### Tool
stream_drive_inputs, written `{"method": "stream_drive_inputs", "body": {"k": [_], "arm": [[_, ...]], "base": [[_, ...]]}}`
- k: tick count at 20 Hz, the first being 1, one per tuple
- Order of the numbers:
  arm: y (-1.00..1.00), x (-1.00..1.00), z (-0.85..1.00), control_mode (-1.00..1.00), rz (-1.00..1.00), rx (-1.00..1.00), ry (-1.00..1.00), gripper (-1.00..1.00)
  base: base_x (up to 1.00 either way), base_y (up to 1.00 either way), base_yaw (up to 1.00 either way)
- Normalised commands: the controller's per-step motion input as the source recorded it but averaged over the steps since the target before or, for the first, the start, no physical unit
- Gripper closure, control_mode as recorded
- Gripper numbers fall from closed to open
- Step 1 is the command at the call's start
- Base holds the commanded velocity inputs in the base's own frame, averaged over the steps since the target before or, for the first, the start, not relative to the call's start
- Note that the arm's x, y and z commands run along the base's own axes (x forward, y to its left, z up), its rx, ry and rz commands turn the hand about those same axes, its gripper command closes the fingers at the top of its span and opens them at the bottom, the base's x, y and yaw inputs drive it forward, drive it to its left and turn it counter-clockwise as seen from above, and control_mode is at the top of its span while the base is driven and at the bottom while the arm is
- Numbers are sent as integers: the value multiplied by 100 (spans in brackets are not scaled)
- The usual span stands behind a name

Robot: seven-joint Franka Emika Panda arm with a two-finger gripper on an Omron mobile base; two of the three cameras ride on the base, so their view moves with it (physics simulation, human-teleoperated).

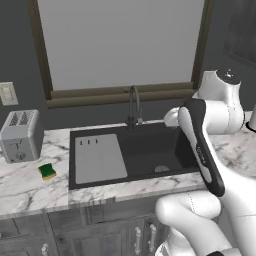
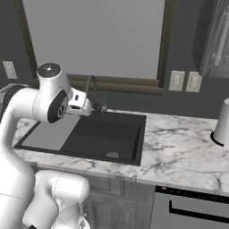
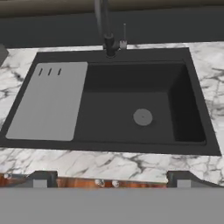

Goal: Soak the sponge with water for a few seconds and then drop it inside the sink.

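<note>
Marble counter (image 1: pixel 30 182), dark sink (image 3: pixel 131 131), fingers (image 3: pixel 43 178) spread wide, empty, sponge (image 1: pixel 47 171) beside toaster (image 1: pixel 20 135)

A silver toaster (image 1: pixel 20 135) is standing on the marble tabletop (image 1: pixel 30 180), well off to the window's lower left. The window (image 1: pixel 120 42), framed in dark wood, is filling the wall above the tabletop. A pale switch plate (image 1: pixel 8 93) is sitting on the wall just left of the window, above the toaster. Two more wall plates (image 2: pixel 184 81) are hanging just right of the window. A white container (image 2: pixel 222 121) is standing far right of the window. Grey cabinet doors (image 1: pixel 100 232) are running below the tabletop.
</note>
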Motion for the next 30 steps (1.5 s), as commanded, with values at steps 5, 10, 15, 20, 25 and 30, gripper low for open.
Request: {"method": "stream_drive_inputs", "body": {"k": [5, 10, 15, 20, 25, 30], "arm": [[0, -8, -13, -100, 0, 4, -21, -100], [0, 0, 0, -100, 0, 0, -17, -100], [-7, 2, 0, -100, 0, 0, -12, -100], [-17, 15, 0, -100, 1, 0, -6, -100], [-22, 19, 0, -100, 3, 0, -3, -100], [-20, 14, 0, -100, 4, 0, -1, -100]], "base": [[0, 0, 0], [0, 0, 0], [0, 0, 0], [0, 0, 0], [0, 0, 0], [0, 0, 0]]}}
